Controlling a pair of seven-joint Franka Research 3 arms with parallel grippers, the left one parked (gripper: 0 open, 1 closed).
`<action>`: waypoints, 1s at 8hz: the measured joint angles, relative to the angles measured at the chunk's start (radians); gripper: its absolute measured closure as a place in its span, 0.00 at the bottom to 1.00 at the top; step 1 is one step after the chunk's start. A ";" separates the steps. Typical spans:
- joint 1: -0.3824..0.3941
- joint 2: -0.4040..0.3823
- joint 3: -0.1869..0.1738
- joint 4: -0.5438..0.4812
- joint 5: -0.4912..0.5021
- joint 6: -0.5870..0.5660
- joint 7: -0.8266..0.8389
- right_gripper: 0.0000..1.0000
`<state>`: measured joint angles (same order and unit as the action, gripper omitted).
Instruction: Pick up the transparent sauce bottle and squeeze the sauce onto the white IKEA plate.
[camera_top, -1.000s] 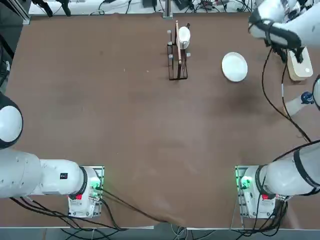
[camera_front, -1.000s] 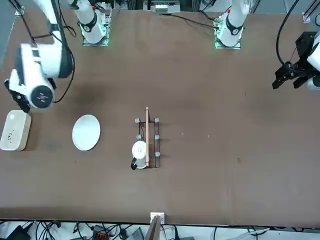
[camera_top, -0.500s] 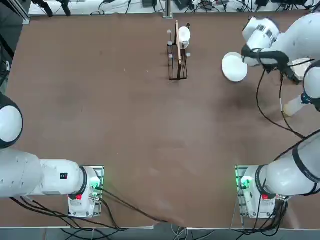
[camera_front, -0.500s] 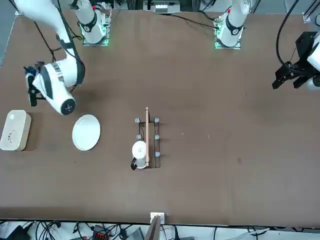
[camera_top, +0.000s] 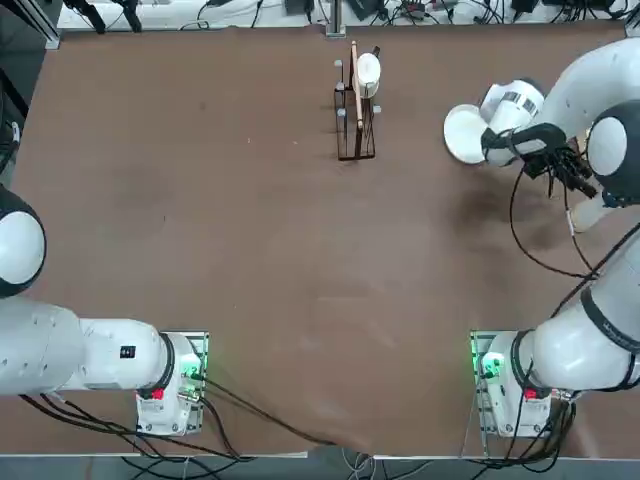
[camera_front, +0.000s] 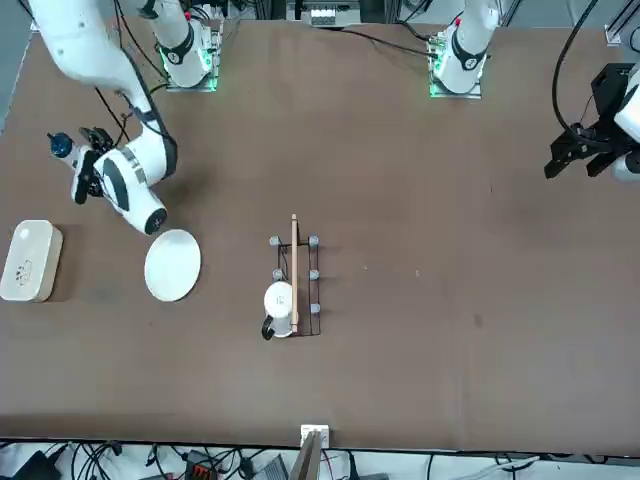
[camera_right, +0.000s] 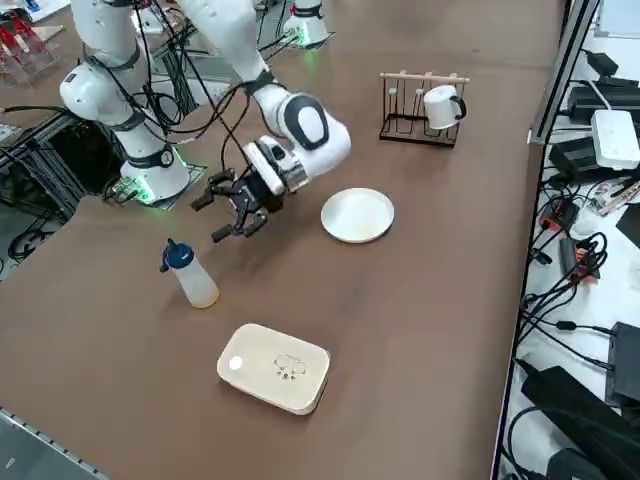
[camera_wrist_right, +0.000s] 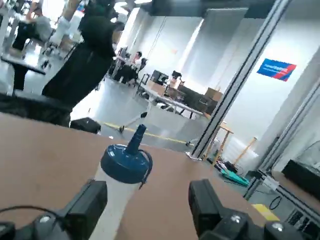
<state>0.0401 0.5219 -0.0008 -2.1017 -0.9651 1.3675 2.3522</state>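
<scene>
Bottle (camera_right: 189, 273) stands upright on the worktop just beyond my right tool (camera_right: 232, 207), whose fingers gape wide and empty, aimed level at it, with the plate (camera_right: 357, 214) lying behind the tool on the far side from the bottle.

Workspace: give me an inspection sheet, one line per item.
Surface: brown table, bare in the middle.
Job's things: transparent sauce bottle upright, blue cap on; white IKEA plate bare, no sauce.
Clutter: white box near the bottle; wire rack holding a white mug.
Grippers: right gripper open, level, facing the bottle, not touching it.
Cables: black cable looping from the right arm; more off the table edge.
Surroundings: people beyond the table.
</scene>
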 joint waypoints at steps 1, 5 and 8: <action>-0.023 0.021 0.000 0.000 -0.021 0.003 0.084 0.00; -0.054 0.055 0.000 0.021 -0.058 0.040 0.292 0.00; -0.067 0.082 0.000 0.060 -0.084 0.057 0.363 0.00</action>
<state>-0.0270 0.6038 -0.0012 -2.0418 -1.0489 1.4240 2.7156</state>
